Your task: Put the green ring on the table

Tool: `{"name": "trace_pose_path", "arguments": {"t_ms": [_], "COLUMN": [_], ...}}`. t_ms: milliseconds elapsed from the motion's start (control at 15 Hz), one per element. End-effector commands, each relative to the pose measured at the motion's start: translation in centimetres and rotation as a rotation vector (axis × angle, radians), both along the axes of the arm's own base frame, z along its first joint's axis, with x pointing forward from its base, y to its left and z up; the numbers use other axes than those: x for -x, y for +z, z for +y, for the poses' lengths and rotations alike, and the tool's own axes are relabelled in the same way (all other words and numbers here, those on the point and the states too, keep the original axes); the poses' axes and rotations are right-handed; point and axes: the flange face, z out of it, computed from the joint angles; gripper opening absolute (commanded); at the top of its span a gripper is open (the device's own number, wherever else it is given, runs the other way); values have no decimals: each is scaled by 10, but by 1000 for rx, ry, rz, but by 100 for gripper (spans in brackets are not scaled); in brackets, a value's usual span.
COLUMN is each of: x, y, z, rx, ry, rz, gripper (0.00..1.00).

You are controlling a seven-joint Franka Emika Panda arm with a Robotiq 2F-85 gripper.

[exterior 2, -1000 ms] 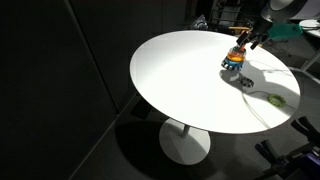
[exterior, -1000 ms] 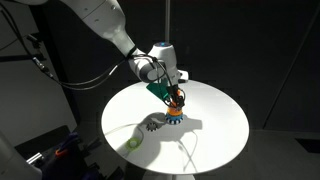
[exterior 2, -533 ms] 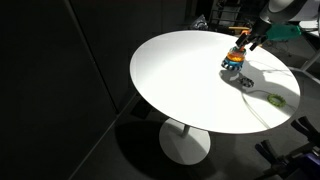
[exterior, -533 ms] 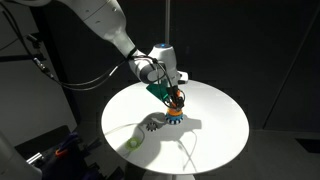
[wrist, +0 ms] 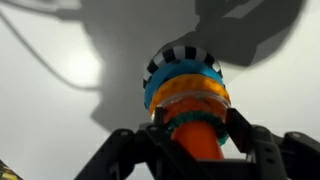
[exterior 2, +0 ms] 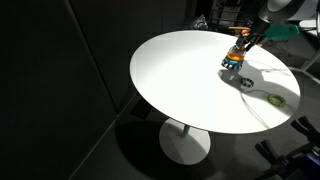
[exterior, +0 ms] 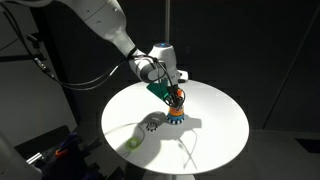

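A stack of coloured rings [wrist: 185,85] sits on an orange cone peg on the round white table [exterior: 215,130], and shows in both exterior views [exterior 2: 233,61]. The green ring [wrist: 183,117] is the topmost one, small and dark green around the cone. My gripper [wrist: 198,121] reaches down over the peg, its black fingers [wrist: 158,125] pressed against the ring's two sides, so it is shut on the ring. In an exterior view the gripper [exterior: 175,98] stands right above the stack [exterior: 174,110]. The ring itself is too small to make out in the exterior views.
A black toothed ring [exterior: 152,124] lies flat on the table beside the stack. A pale yellow-green piece [exterior: 131,142] rests nearer the rim, also seen as [exterior 2: 277,98]. A thin pale cable curves over the tabletop [exterior: 186,150]. Darkness surrounds the table [exterior 2: 180,80].
The jaws have closed from wide open onto the green ring. The arm and the stack stay where they were.
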Motion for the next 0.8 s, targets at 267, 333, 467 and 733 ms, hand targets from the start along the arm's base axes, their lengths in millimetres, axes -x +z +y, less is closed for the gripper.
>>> {"name": "trace_pose_path", "arguments": {"t_ms": [267,333,467,733], "x": [-3,-3,-1,2], "y": [7,9,13,25], "z": [-1,-1,-1,-3], "rx": [4,3,0,-2], "ry": [-14,-14,-12,-16], "rz": [-19,-20,-20,-28], "gripper": [38,38,38,38]}}
